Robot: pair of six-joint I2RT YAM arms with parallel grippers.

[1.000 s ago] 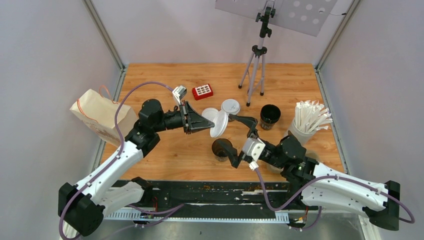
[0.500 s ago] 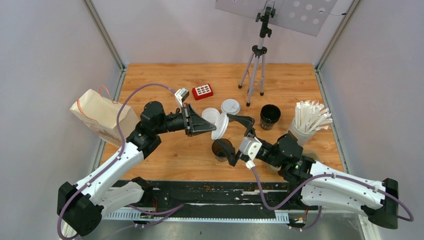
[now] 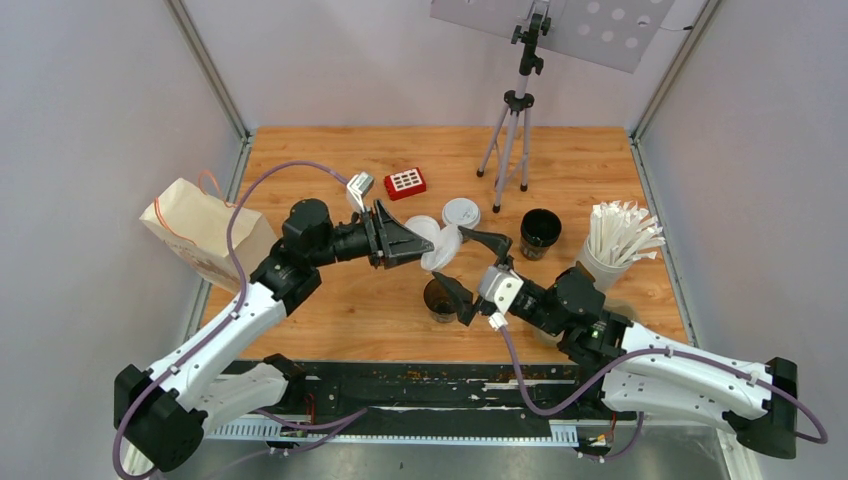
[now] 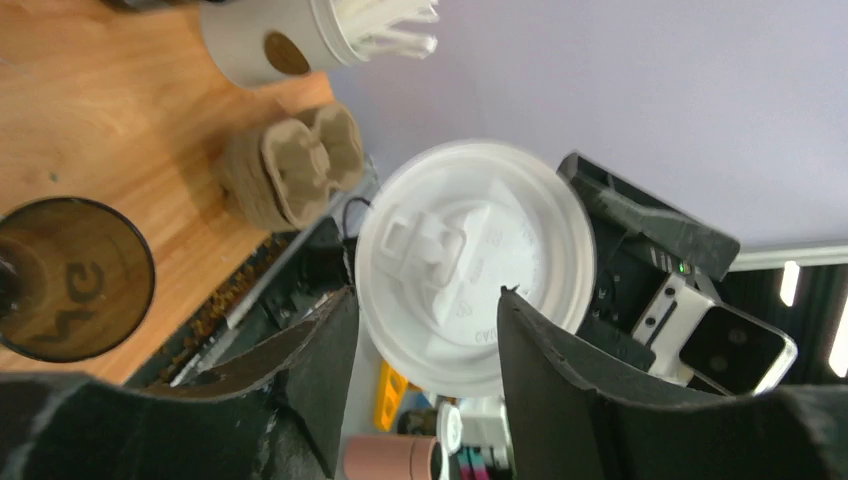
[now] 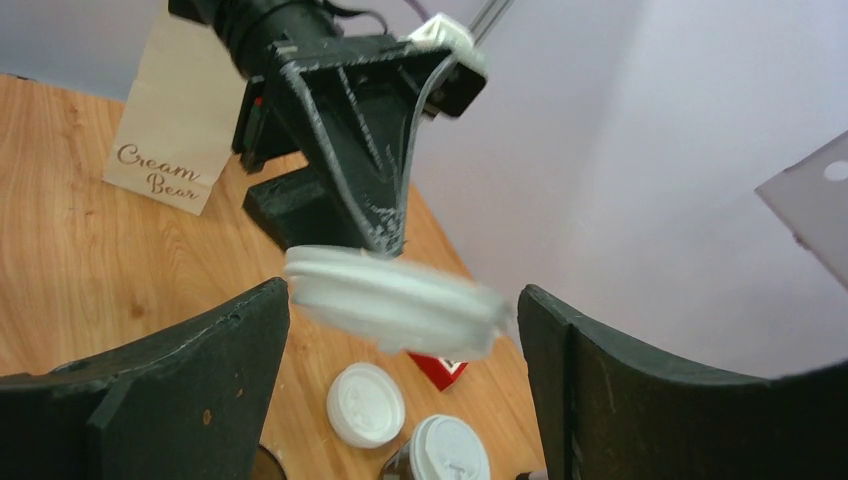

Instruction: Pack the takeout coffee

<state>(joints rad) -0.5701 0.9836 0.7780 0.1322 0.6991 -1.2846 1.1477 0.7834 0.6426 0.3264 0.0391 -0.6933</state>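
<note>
Capping stage: a lid is changing hands between the two tools above the worktop.

The paper bag stands at the far left, well apart from the action. The left tool has its jaws parted, with the white lid just off their tips and not clearly pinched. The right tool gapes wide on either side of that lid, touching its rim. An open cup sits on the worktop close beneath, a second open cup stands further right, and a lidded cup is behind. Next, I judge, the right tool must close on the lid's rim, keep it level, then press it onto the open cup.
</note>
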